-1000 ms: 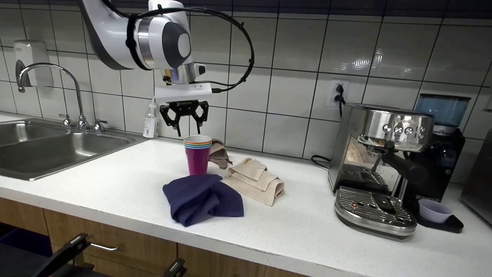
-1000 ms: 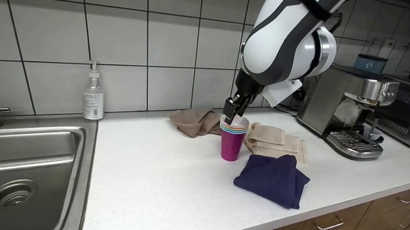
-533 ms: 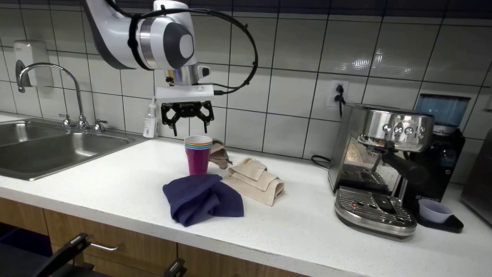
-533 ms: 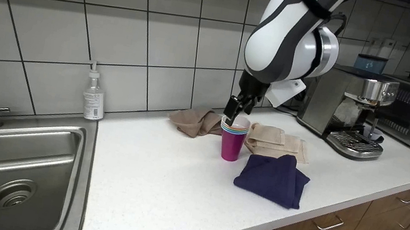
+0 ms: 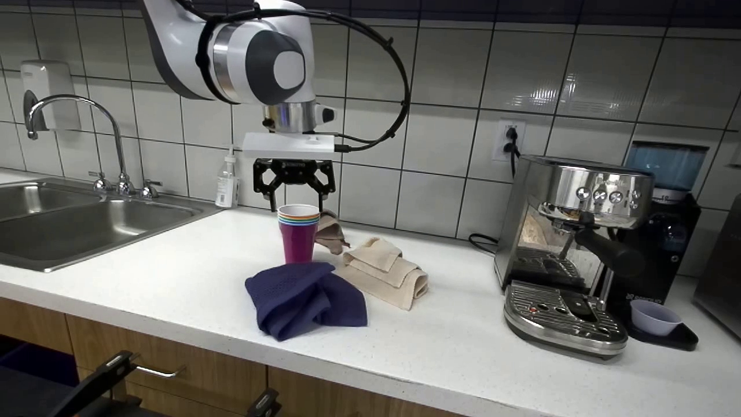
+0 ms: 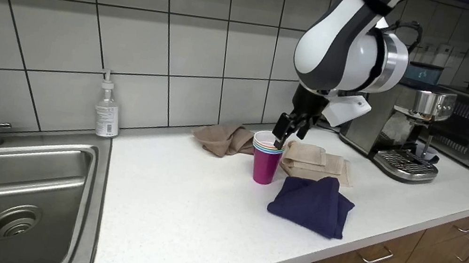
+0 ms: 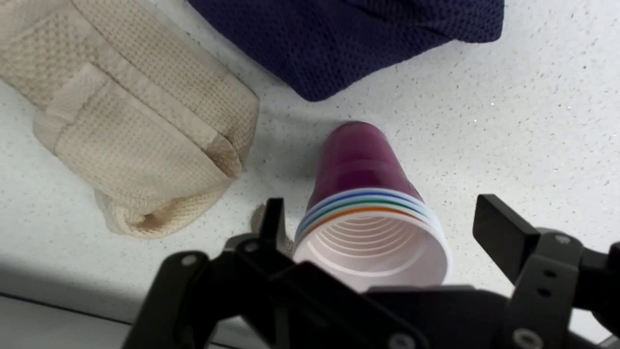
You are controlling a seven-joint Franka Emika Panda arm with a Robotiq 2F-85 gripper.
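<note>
Upright nested differently coloured cups (image 7: 361, 167), perhaps 4.

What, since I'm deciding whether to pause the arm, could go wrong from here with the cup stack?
In the wrist view the open jaws show close on either side of the cup stack, so a sideways drift or uneven closing could knock it. The cups are nested, so a grip might lift only some of them. The navy cloth lies close to the stack's foot; a shoved stack could catch on it and topple.
</note>
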